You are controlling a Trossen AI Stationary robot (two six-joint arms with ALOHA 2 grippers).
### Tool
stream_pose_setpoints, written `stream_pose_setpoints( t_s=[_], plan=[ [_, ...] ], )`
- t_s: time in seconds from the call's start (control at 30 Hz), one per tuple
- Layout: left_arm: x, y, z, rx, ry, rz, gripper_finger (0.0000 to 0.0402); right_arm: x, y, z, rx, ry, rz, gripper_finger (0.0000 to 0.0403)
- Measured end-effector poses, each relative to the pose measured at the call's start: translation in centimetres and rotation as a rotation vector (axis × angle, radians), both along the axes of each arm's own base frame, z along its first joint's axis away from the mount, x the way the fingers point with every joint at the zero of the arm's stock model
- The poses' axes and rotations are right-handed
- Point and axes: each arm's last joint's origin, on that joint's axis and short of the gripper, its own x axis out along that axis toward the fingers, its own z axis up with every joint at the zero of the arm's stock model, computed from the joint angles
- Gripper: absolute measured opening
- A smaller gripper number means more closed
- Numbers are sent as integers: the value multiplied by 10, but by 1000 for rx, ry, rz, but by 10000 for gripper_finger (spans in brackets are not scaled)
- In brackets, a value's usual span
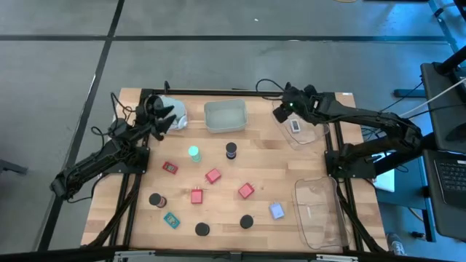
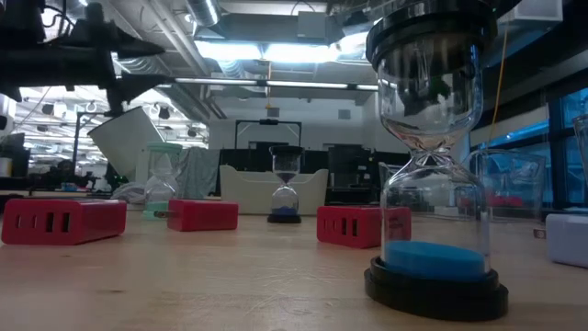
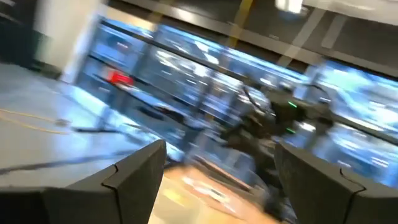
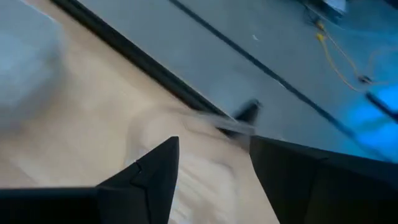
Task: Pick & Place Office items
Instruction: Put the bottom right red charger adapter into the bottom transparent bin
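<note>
- While your left gripper (image 1: 170,116) moves at the table's ten o'clock, fingers apart, empty.
- Your right gripper (image 1: 282,109) at one o'clock: fingers parted, nothing between.
- Office items (image 1: 212,175) lie scattered mid-table.

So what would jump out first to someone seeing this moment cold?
Probably the blue-sand hourglass with black caps, looming right in front of the low camera. From above, small red blocks and black-capped pieces lie scattered across the wooden table, one green-capped hourglass among them. Both grippers are at the far edge: left gripper by a white cylinder, right gripper over a clear tray.
</note>
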Motion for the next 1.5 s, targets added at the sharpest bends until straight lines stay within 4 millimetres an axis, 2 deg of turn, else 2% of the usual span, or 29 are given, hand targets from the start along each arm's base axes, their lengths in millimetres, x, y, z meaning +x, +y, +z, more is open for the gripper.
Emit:
stream_pose_setpoints(
  t_s=[0.1,0.2,0.4,0.53,0.63,0.9,1.07,1.27,1.5],
  plan=[
    [0,-4,6,15,-64,-89,296,11,22,0,85,-72,116,200],
    [-1,-8,13,52,-116,-157,296,17,52,-4,203,-63,276,200],
    [1,-13,14,72,-119,-227,296,20,111,-8,442,-59,547,200],
    [2,-14,13,71,-115,-245,296,23,140,-11,594,-99,593,211],
    [3,-15,13,72,-108,-254,296,26,155,-17,577,-74,646,227],
    [5,-19,12,46,-106,-331,296,41,177,-40,324,130,931,253],
    [6,-22,12,40,-104,-387,296,56,182,-50,237,130,1018,254],
    [7,-25,12,26,-109,-429,296,74,189,-60,229,53,1113,252],
    [9,-28,12,31,-104,-461,296,79,198,-80,345,108,1331,238]
  ],
)
